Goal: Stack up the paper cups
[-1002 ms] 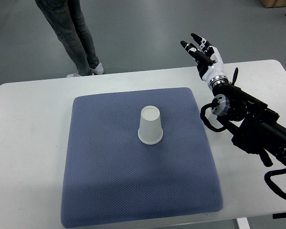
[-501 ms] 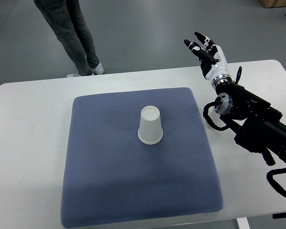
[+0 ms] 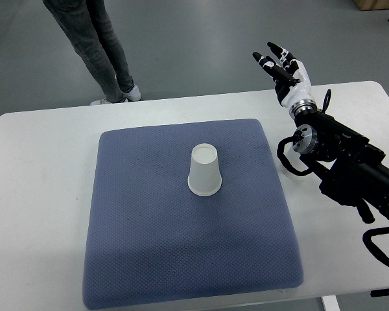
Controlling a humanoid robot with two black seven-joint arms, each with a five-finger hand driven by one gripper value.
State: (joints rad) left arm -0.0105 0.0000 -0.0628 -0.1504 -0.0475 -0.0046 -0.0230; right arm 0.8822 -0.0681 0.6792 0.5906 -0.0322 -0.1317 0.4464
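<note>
A white paper cup [image 3: 204, 170] stands upside down near the middle of the blue-grey padded mat [image 3: 149, 246]. It may be more than one cup nested together; I cannot tell. My right hand [image 3: 282, 67] hovers past the table's far edge, well to the upper right of the cup, fingers spread and holding nothing. Its black arm [image 3: 350, 168] comes in from the right edge. The left arm is out of view.
The mat lies on a white table [image 3: 39, 194]. A person's legs in grey trousers [image 3: 97, 45] stand on the floor beyond the table's far left side.
My right hand has drifted slightly right and away from the cup, staying open. The person's legs shifted a little left. The cup has not moved.
</note>
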